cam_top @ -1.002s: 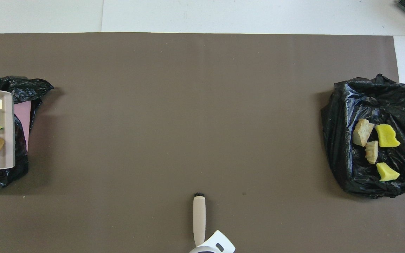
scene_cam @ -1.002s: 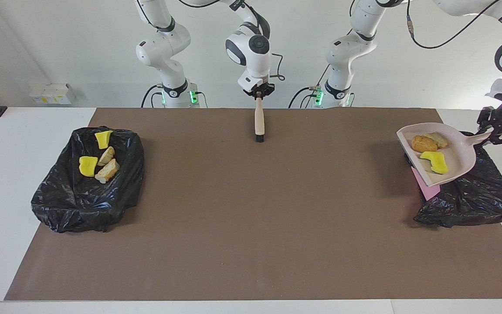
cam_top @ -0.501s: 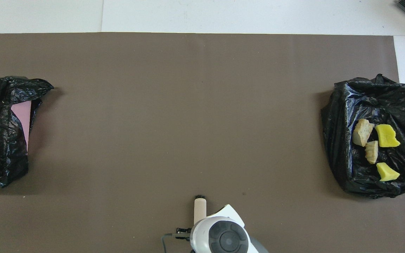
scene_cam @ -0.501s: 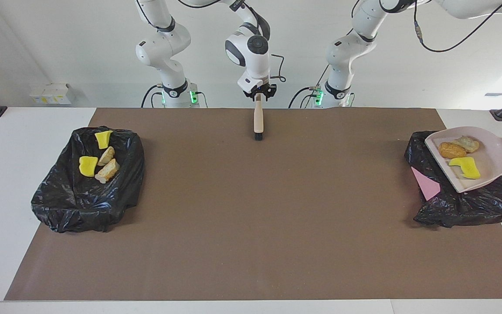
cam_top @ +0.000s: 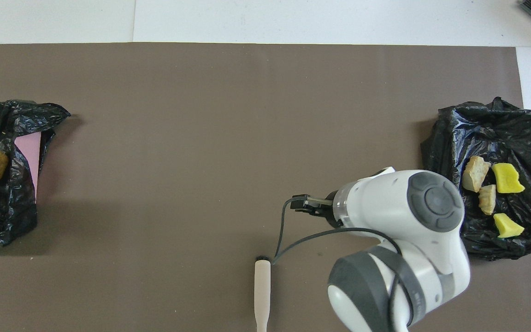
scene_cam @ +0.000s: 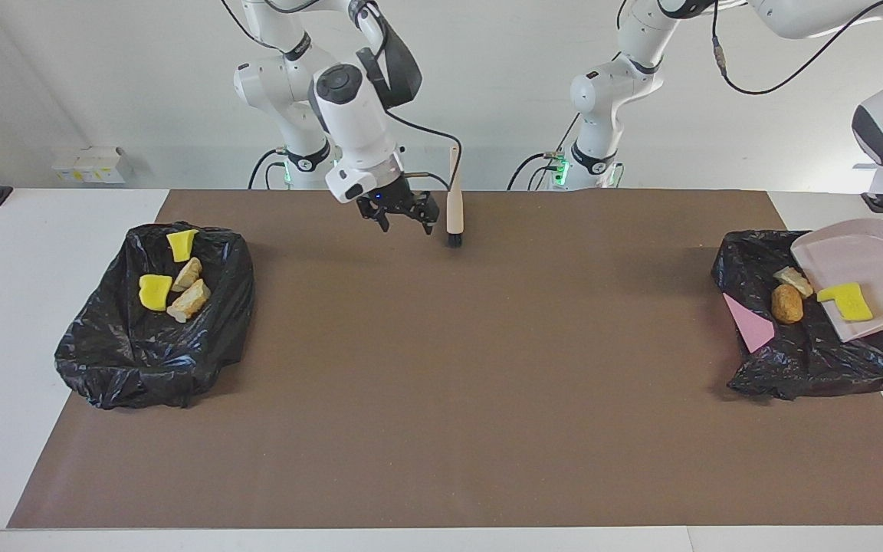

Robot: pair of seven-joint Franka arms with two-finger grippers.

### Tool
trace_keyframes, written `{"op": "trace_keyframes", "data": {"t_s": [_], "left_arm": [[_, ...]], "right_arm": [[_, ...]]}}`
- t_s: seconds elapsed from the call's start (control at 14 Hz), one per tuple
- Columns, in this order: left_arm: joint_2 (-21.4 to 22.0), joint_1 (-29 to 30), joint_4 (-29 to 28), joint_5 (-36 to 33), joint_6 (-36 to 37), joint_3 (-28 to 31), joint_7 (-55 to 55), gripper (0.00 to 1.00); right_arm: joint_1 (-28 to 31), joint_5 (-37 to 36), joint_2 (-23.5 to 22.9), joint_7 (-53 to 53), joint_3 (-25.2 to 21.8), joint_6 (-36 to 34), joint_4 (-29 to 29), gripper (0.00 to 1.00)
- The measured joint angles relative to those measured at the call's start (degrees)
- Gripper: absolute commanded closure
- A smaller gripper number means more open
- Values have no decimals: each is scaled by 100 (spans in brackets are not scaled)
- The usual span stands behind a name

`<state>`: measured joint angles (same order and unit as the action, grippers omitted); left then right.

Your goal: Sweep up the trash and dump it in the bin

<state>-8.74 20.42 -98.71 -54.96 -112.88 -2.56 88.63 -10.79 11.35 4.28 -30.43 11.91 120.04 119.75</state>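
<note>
A pink dustpan (scene_cam: 863, 268) hangs tilted over the black bin bag (scene_cam: 817, 360) at the left arm's end of the table. Its handle runs off the view's edge, where my left gripper holds it, out of sight. One yellow piece of trash (scene_cam: 846, 300) lies at the pan's lip. An orange-brown chunk (scene_cam: 787, 303) and a beige chunk (scene_cam: 792, 279) lie in the bag. My right gripper (scene_cam: 405, 222) hangs open and empty over the mat beside the brush (scene_cam: 454, 207). Nothing holds the brush, and its bristle end is on the mat.
A second black bag (scene_cam: 142, 353) at the right arm's end holds two yellow pieces (scene_cam: 154, 291) and two beige chunks (scene_cam: 190, 299). A pink sheet (scene_cam: 748, 326) sticks out of the bin bag. A brown mat (scene_cam: 441, 399) covers the table.
My right gripper opened, let go of the brush and swung toward the right arm's end. The dustpan moved outward and tipped; the orange-brown and beige chunks slid into the bag.
</note>
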Motion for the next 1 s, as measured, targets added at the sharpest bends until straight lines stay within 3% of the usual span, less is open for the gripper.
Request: {"op": "trace_keyframes", "data": {"t_s": [0.21, 0.5, 0.79, 1.0], "left_arm": [[294, -86, -333, -603, 1, 1, -351, 100], [543, -106, -367, -927, 2, 5, -357, 100], [693, -395, -375, -816, 449, -47, -578, 100], [700, -1020, -383, -166, 1237, -91, -1153, 100]], "right_arm": [[738, -287, -163, 601, -1, -514, -760, 0], [1522, -609, -174, 1432, -22, -1712, -1910, 0], [1608, -1382, -167, 1516, -17, -2975, -2952, 0], [1760, -1431, -171, 1684, -30, -3453, -3249, 0]]}}
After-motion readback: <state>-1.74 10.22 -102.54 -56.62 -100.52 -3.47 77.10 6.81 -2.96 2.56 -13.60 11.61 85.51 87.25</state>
